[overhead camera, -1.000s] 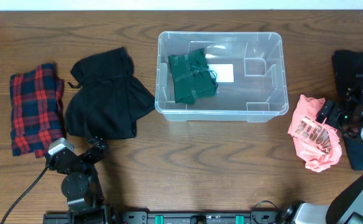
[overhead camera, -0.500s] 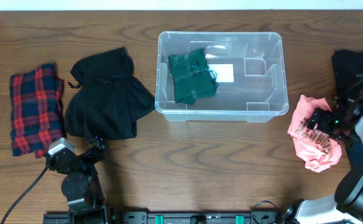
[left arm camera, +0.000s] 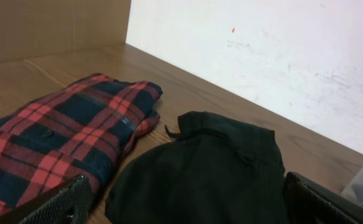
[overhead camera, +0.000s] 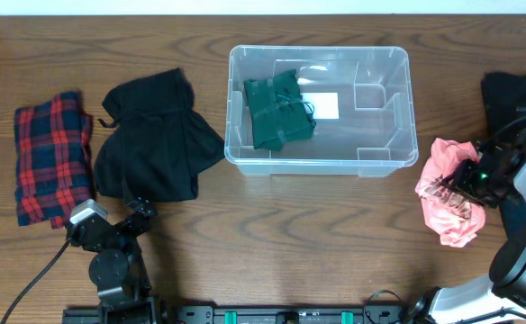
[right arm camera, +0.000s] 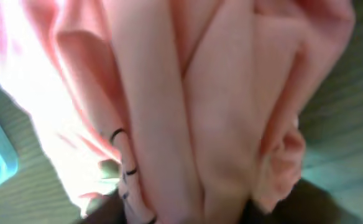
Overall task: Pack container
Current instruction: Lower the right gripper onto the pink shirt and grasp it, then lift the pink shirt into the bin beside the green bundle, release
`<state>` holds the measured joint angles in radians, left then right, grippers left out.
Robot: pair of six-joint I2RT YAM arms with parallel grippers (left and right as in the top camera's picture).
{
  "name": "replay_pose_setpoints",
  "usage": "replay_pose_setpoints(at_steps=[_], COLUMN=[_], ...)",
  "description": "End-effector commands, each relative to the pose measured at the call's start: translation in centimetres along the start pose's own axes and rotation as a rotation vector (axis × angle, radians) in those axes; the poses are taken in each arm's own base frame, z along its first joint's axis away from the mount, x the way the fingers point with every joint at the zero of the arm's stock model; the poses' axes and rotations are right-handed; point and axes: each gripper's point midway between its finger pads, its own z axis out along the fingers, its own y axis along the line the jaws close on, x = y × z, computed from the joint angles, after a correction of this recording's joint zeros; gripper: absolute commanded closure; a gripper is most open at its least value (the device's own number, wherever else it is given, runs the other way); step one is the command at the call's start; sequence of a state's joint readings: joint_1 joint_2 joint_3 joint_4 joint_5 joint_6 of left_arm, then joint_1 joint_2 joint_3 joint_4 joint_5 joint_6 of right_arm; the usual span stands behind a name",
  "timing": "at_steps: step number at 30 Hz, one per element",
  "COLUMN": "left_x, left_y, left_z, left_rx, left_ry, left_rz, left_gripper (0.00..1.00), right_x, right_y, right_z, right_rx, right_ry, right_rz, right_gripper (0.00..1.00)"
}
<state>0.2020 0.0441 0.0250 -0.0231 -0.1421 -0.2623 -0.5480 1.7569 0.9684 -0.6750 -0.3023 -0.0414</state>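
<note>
The container (overhead camera: 321,50), a clear plastic tub, stands at the centre back with a folded dark green garment (overhead camera: 279,112) in its left half. Right of it lies a crumpled pink garment (overhead camera: 445,211). My right gripper (overhead camera: 468,180) is down on that garment's right side. In the right wrist view the pink cloth (right arm camera: 188,106) fills the frame, and the gripper (right arm camera: 188,211) has it pinched between its dark fingers. My left gripper (overhead camera: 135,219) rests open near the front left. Its fingers (left arm camera: 63,205) stand wide apart, nothing between them.
A black garment (overhead camera: 155,148) and a red plaid shirt (overhead camera: 51,157) lie left of the tub, both also in the left wrist view, black garment (left arm camera: 206,168) and plaid shirt (left arm camera: 63,134). Another black garment (overhead camera: 513,94) lies at the far right, behind the right arm.
My right gripper has moved left onto the pink garment and closed on it, and the cloth has bunched up. The left arm has not moved.
</note>
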Motion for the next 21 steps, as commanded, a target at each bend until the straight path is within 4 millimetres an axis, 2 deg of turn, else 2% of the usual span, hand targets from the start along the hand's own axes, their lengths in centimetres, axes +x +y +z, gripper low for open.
replay_pose_setpoints(at_steps=[1,3,6,12,17,19,21], left_x=[1.6,1.6,1.6,1.6,1.6,1.6,1.6], left_y=[1.0,1.0,1.0,1.0,1.0,1.0,1.0], left_z=[0.1,0.1,0.1,0.1,0.1,0.1,0.1], left_rx=[-0.042,-0.042,-0.042,-0.042,-0.042,-0.042,-0.042], left_ry=[0.044,0.044,0.044,0.043,0.044,0.044,0.044], left_rz=[0.012,0.012,0.012,0.011,0.012,0.012,0.012], left_gripper=[0.02,0.02,0.02,0.02,0.02,0.02,0.02], right_x=[1.0,0.3,-1.6,-6.5,-8.8,-9.1,-9.0], right_y=[0.4,0.7,2.4,7.3,14.0,17.1,20.1], right_z=[0.2,-1.0,-4.0,-12.3,-18.4,-19.9,-20.6], right_rx=[-0.030,-0.030,-0.074,-0.179,-0.293,-0.324,-0.358], right_ry=[0.061,0.063,0.050,-0.064,-0.204,-0.253,-0.288], right_rz=[0.038,0.080,0.091,0.022,-0.110,-0.168,-0.220], right_gripper=[0.84,0.93,0.98,0.99,0.99,0.99,0.99])
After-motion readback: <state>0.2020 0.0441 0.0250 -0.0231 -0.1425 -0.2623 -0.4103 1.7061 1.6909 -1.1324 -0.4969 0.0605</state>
